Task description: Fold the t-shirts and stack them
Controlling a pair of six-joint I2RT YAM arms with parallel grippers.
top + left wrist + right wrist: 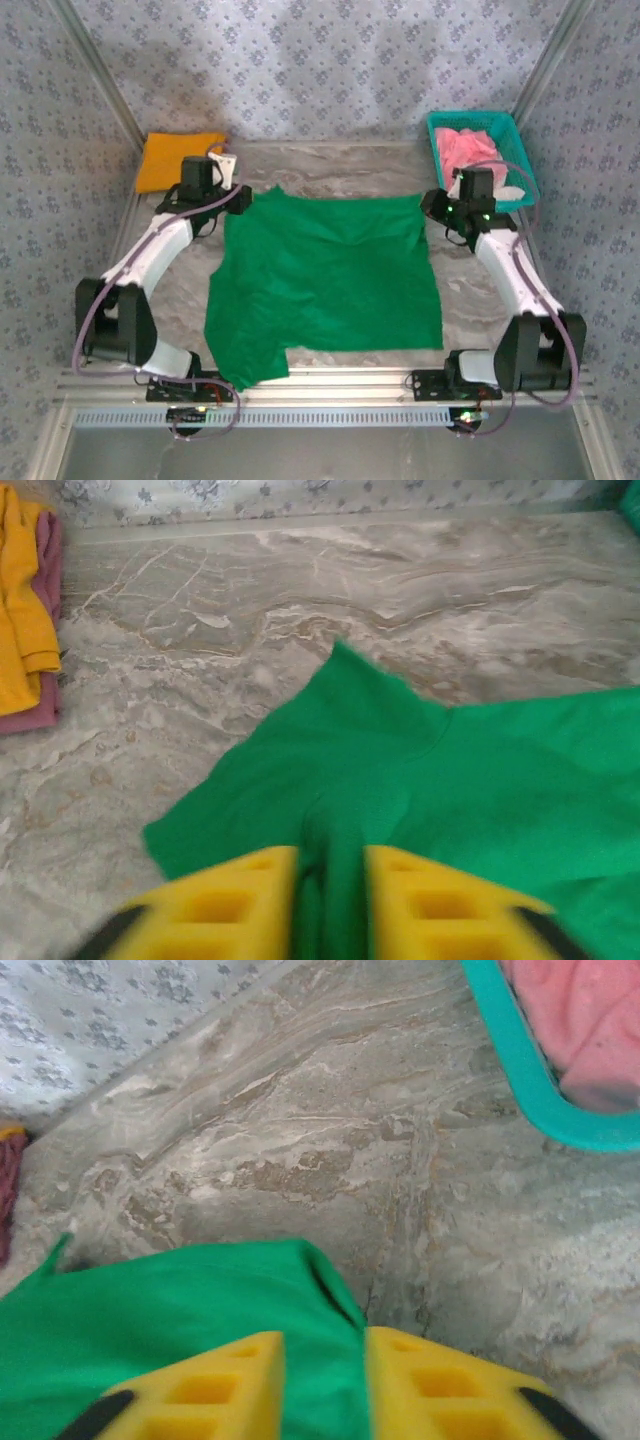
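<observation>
Cloth from the green t-shirt stands in a ridge between the narrowly parted jaws of the left pincer, apparently being let go. The right pincer straddles the far right corner; whether it pinches is unclear. The shirt lies spread across the tabletop. An uneven release could drag one corner and wrinkle it.

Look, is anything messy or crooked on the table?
Yes. The green t-shirt lies askew: its near-left corner sticks out past the rest, reaching the metal rail at the table's edge. The pink t-shirt sits crumpled in the teal basket.
</observation>
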